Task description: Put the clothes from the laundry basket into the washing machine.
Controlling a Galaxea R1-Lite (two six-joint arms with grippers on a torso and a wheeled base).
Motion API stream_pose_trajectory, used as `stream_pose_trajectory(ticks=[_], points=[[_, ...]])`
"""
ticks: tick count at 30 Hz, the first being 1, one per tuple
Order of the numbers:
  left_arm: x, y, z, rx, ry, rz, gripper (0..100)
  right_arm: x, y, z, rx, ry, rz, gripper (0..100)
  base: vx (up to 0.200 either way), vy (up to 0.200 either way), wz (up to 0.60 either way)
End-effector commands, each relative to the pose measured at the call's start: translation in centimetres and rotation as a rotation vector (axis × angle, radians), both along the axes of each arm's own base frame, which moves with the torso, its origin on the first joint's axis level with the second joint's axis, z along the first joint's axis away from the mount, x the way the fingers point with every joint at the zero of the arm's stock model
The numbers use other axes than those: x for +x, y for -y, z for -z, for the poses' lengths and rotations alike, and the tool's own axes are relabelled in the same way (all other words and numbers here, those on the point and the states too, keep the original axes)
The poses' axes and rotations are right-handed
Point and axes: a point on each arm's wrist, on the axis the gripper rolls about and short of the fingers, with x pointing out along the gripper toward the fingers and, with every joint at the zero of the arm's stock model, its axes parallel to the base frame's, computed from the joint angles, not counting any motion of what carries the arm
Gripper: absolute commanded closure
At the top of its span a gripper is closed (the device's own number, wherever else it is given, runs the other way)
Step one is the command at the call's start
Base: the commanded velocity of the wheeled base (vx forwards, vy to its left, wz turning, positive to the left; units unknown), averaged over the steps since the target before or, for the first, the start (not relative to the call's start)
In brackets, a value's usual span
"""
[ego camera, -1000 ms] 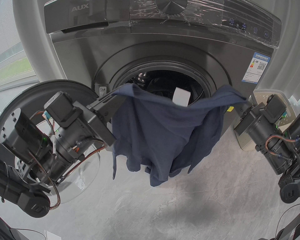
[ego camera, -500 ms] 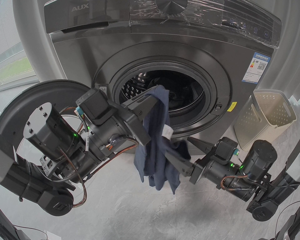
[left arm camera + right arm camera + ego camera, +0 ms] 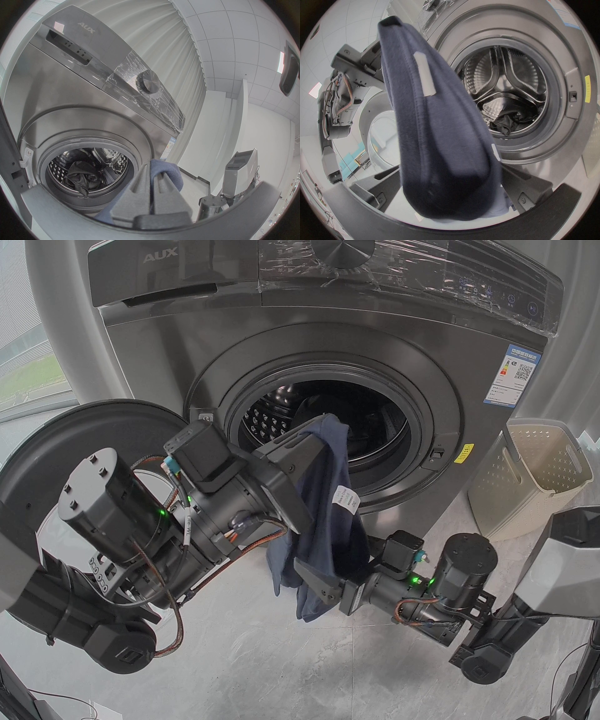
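A navy shirt [image 3: 328, 521] hangs in front of the washing machine's round opening [image 3: 381, 421]. My left gripper [image 3: 322, 430] is shut on its top edge, level with the drum mouth; the left wrist view has the cloth pinched between the fingers [image 3: 134, 200]. My right gripper [image 3: 328, 568] is lower, open, with the shirt's hanging bulk [image 3: 440, 140] sagging between its spread fingers. One right finger [image 3: 312, 577] points left across the front of the cloth; the other is hidden behind it. A dark garment [image 3: 512, 120] lies inside the drum.
The machine's door [image 3: 75, 434] stands open at the left, behind my left arm. A beige laundry basket [image 3: 537, 471] leans against the machine's right side. Bare grey floor tiles [image 3: 281, 665] lie below the shirt.
The shirt was stretched between both grippers; the right one let go and swung down to the middle, under the cloth. The left gripper carried the shirt right, toward the opening.
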Motion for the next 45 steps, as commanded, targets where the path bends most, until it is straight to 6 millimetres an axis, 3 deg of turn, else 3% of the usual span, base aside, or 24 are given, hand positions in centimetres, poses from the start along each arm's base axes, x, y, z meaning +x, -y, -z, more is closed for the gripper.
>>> stream_pose_trajectory(ticks=[1,8,13,24,25,37,41,45], points=[[0.1,0.1,0.1,-0.001,-0.002,-0.004,100,0.3,-2.0,1.2,-0.003,-0.012,-0.030,0,0.000,0.000,0.00],[0.2,0.2,0.2,0.006,-0.003,-0.006,100,1.4,-3.3,1.3,0.027,0.010,-0.016,0,0.000,0.000,0.00],[0.3,0.3,-0.2,-0.005,0.010,-0.013,100,3.2,-3.9,1.7,0.052,0.023,0.054,0,0.000,0.000,0.00],[0.5,0.4,-1.5,-0.048,0.033,-0.045,100,6.1,-3.9,2.2,0.090,0.039,0.138,0,0.000,0.000,0.00],[0.5,0.3,-1.5,-0.050,0.034,-0.046,100,6.3,-3.9,2.2,0.095,0.042,0.141,100,0.000,0.000,0.00],[0.8,-0.4,-1.7,-0.060,0.033,-0.085,100,6.5,-2.8,1.6,0.104,0.041,0.171,100,0.000,0.000,0.00],[1.6,-2.4,-1.5,-0.056,0.015,-0.170,100,6.1,-0.8,-0.1,0.113,0.052,0.199,100,0.000,0.000,0.00],[2.0,-4.9,0.3,0.001,-0.044,-0.241,100,5.5,1.9,-3.0,0.140,0.097,0.240,100,0.000,0.000,0.00]])
